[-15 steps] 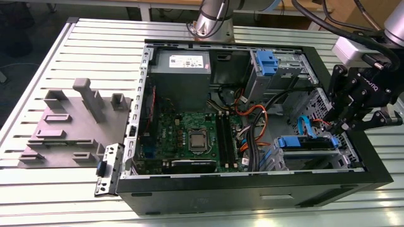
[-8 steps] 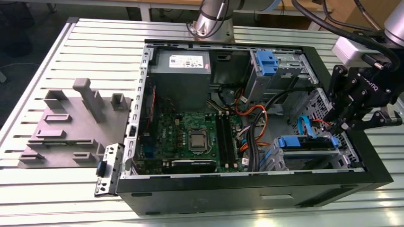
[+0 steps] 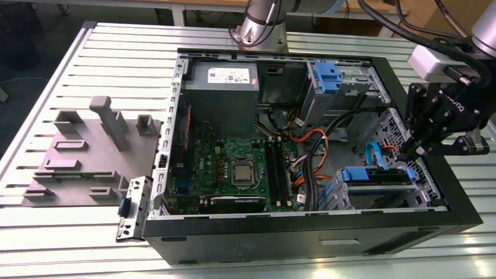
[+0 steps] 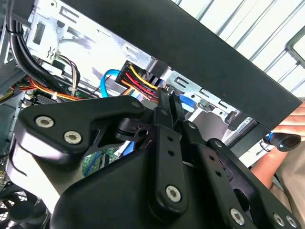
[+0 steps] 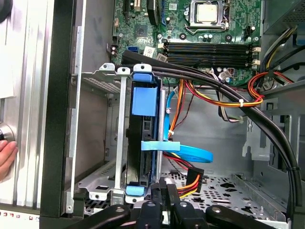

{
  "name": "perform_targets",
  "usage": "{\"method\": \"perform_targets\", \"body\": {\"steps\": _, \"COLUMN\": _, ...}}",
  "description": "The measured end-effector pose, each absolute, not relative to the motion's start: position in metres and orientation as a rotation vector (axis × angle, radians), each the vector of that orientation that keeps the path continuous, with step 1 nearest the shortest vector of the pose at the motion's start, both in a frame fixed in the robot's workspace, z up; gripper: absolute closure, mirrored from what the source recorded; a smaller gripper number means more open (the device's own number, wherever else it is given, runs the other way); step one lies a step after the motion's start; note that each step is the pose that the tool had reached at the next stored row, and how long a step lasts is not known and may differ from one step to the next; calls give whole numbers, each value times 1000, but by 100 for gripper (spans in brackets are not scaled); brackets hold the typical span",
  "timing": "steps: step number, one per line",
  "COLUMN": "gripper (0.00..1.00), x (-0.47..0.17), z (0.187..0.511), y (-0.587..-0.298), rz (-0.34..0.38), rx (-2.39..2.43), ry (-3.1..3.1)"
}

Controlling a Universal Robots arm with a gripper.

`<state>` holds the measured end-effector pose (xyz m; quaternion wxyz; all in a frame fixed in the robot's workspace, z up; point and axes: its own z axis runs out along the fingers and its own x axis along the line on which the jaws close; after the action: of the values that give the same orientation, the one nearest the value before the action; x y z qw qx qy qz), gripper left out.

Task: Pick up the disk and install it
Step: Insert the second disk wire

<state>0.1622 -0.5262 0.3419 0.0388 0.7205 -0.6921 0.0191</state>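
The end effector [image 3: 422, 152] hangs at the open computer case's [image 3: 310, 232] side toward the exterior view's right, just above the drive cage [image 3: 380, 192]; in both wrist views its fingers [image 4: 164, 112] are pressed together with nothing between them. The disk [image 5: 143, 143] sits on edge in that metal cage, its blue rails showing, with a blue data cable [image 5: 190, 155] and a red-yellow power plug [image 5: 190, 180] just beside it. The case stands on a slatted metal surface [image 3: 46, 93]. A person's hand [image 5: 5, 157] rests outside the case.
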Motion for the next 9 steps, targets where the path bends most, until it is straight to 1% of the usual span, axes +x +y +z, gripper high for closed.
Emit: {"method": "perform_targets", "body": {"steps": 9, "gripper": 84, "x": 162, "z": 349, "y": -526, "rz": 58, "rx": 2209, "ry": -2122}}
